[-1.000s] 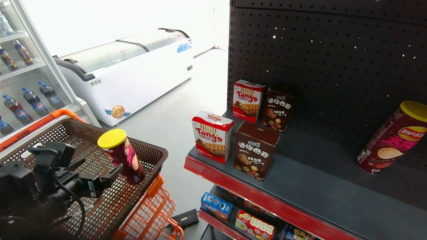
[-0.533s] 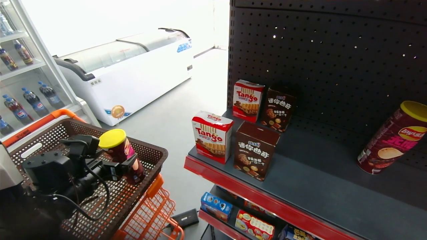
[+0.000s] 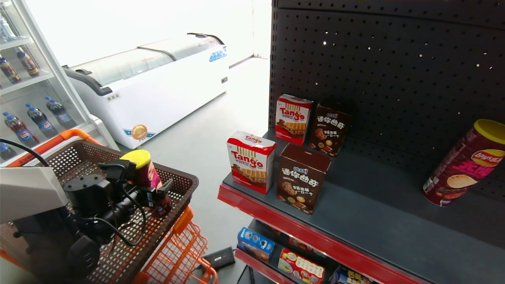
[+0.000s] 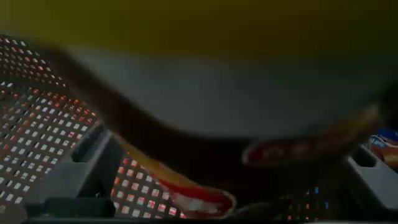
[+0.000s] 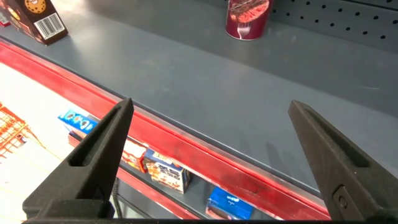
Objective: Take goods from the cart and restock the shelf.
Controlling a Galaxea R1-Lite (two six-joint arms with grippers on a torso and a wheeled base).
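Since the left gripper (image 3: 146, 184) sits around the can (image 3: 138, 157) in the cart (image 3: 190, 182), squeeze mid-body; lift straight up; whether it grips yet, I cannot tell.

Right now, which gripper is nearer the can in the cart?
Left. The left gripper is at the can in the cart, open fingers either side of it. The right gripper is open over by the shelf, away from the cart.

Cart can (image 3: 149, 178): maroon body, yellow lid. Cart basket (image 3: 185, 182): brown perforated mesh. Cart frame (image 3: 179, 252): orange grid. Shelf (image 3: 375, 225): dark grey, red front edge. Pegboard (image 3: 394, 71): black, regular holes.
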